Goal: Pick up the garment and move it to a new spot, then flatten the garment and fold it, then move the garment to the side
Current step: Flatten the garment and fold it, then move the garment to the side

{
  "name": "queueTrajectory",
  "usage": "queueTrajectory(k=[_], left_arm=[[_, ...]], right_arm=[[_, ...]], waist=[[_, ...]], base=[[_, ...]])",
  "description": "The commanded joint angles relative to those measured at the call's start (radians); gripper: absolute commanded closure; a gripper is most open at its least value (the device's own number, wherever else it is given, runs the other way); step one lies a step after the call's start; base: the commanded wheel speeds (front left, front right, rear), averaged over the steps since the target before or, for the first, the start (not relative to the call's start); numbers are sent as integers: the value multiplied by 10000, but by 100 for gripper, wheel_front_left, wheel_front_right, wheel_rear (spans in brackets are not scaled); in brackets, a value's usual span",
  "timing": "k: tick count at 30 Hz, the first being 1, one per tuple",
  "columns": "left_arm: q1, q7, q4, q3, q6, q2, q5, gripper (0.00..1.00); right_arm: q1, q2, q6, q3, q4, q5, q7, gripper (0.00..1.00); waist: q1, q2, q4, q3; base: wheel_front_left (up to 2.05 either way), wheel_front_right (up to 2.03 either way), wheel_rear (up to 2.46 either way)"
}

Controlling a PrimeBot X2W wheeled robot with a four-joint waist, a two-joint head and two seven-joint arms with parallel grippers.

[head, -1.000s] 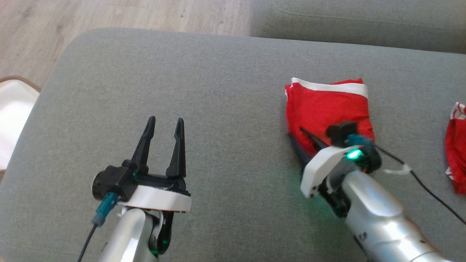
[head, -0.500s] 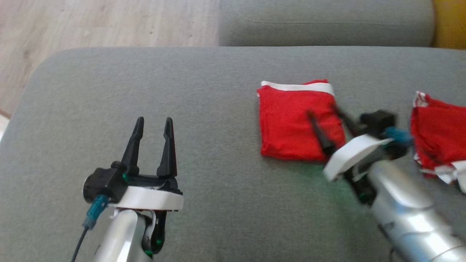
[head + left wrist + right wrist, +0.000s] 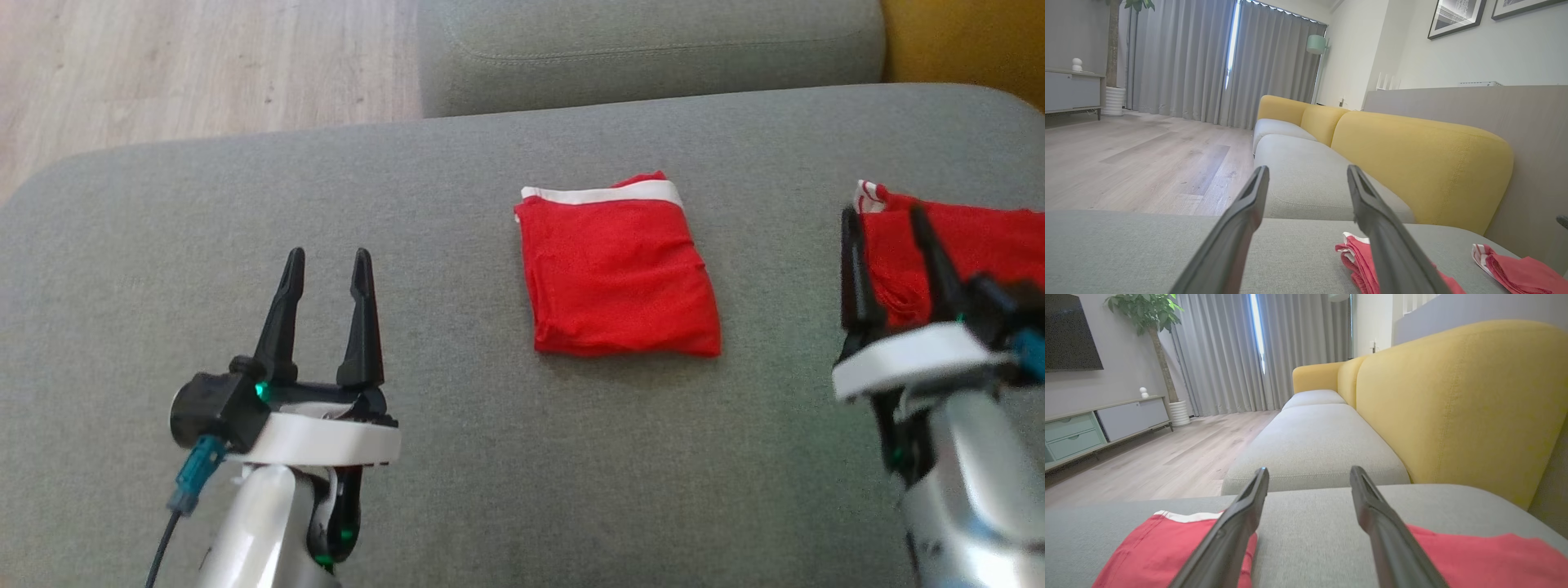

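- Folded garment (image 3: 620,273) — white band at far edge; near-square, long axis unclear to me.
- Second garment (image 3: 980,237) — cut off rightward.
- Left gripper (image 3: 325,263), right gripper (image 3: 883,214): fingers spread, empty.

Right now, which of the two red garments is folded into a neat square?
The middle garment on the grey cushion: a tidy rectangle with a white band on its far edge. The other garment, at the right, is folded less neatly.

Red garment (image 3: 620,278), white band; grey cushion (image 3: 457,457); yellow backrest (image 3: 1453,400).
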Motion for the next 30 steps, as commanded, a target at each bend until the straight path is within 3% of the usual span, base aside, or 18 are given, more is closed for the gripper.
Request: queueTrajectory(k=[1,6,13,23,30], left_arm=[[-196,-51,-426,425,-2,70,64,0],[92,-51,-436,487,-19,70,9,0],[484,-51,-284,512,-1,70,73,0],[308,-51,-291,374,-1,70,62,0],[-60,-51,-380,140,-1,70,0,0]], right_arm=[[115,273,-9,-46,-639,-315,-105,0],[1326,1053,-9,-551,-1573,-921,-105,0],[2111,1330,-9,-440,-2072,-1179,-106,0],[1813,1352,-9,-439,-2110,-1215,-80,0],[834,1353,-9,-653,-1520,-1509,747,0]], waist=[[1,-1,-73,-21],[1,-1,-197,-64],[1,-1,-256,-31],[1,-1,32,128],[1,-1,604,850]], base=[[0,0,0],[0,0,0],[0,0,0],[0,0,0],[0,0,0]])
